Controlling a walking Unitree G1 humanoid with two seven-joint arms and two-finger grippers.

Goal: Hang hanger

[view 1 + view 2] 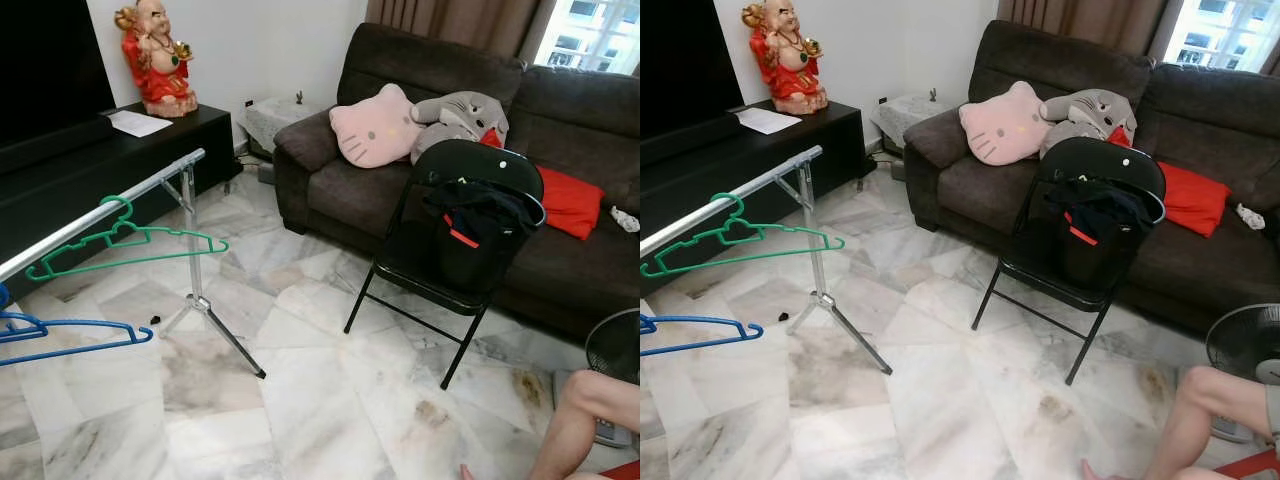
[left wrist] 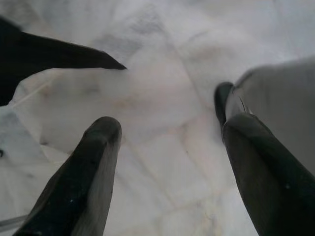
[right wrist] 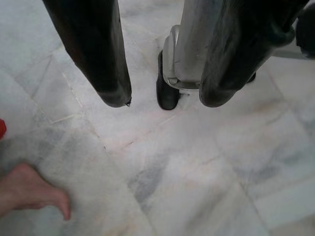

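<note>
A silver clothes rail (image 1: 100, 212) on a tripod stand (image 1: 200, 300) crosses the left of the eye views. A green hanger (image 1: 125, 245) hangs from the rail. Lower left, a blue hanger (image 1: 70, 332) hangs further along the rail, near the picture's edge. My left gripper (image 2: 167, 130) hangs over the marble floor, open and empty. My right gripper (image 3: 165, 98) also points down at the floor, open with nothing between its fingers.
A black folding chair (image 1: 455, 250) with a dark bag on it stands before a brown sofa (image 1: 560, 110). A black TV cabinet (image 1: 90, 165) lines the left wall. A person's leg (image 1: 580, 420) and foot (image 3: 29, 189) are at the lower right, near a fan (image 1: 615, 345).
</note>
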